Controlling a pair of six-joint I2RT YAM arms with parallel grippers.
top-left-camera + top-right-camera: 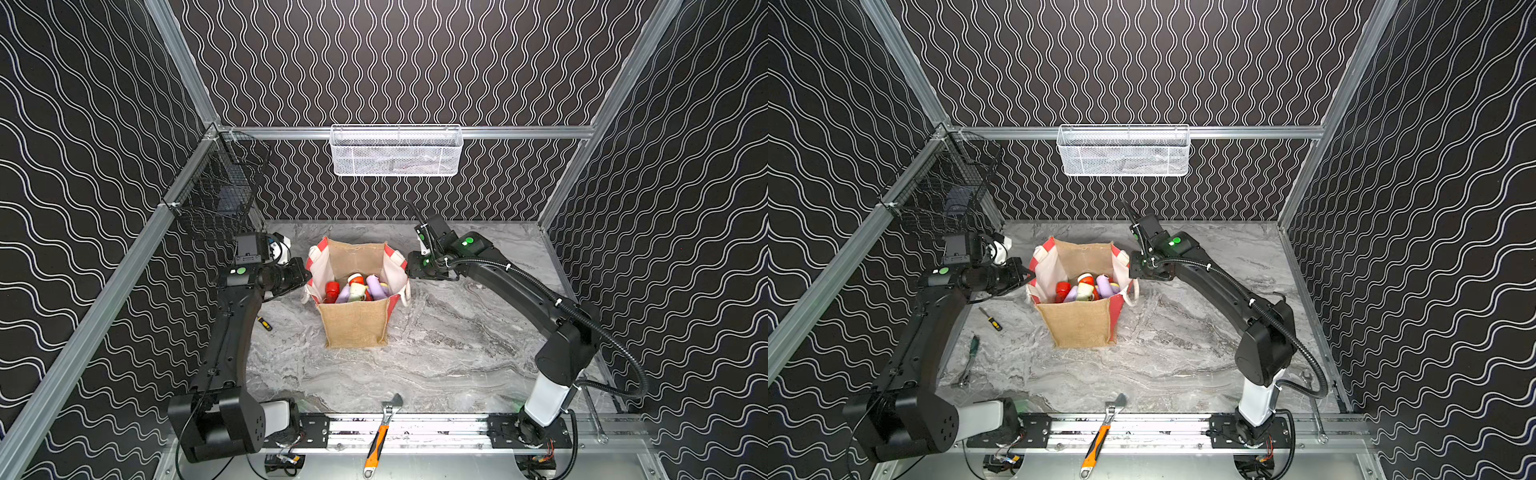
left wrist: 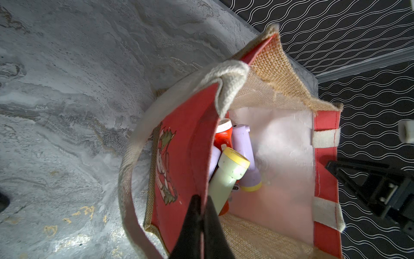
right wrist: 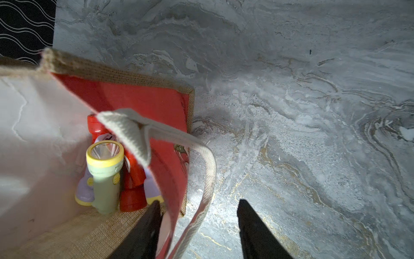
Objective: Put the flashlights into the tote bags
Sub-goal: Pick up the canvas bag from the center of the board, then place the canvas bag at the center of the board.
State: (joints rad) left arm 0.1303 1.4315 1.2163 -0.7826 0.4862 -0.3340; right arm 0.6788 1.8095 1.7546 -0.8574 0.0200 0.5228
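Left gripper [image 2: 201,199] clamped on the red side wall of the tote bag [image 1: 356,326], at the rim. Right gripper [image 3: 199,201] jaws apart, straddling the opposite red wall and its white handle [image 3: 206,170]: one finger inside, one outside. Bag stands upright on the marble table [image 1: 449,357], mouth open. Flashlights [image 1: 358,286] lie piled on the bag floor: red, lilac, pale green with yellow rim visible.
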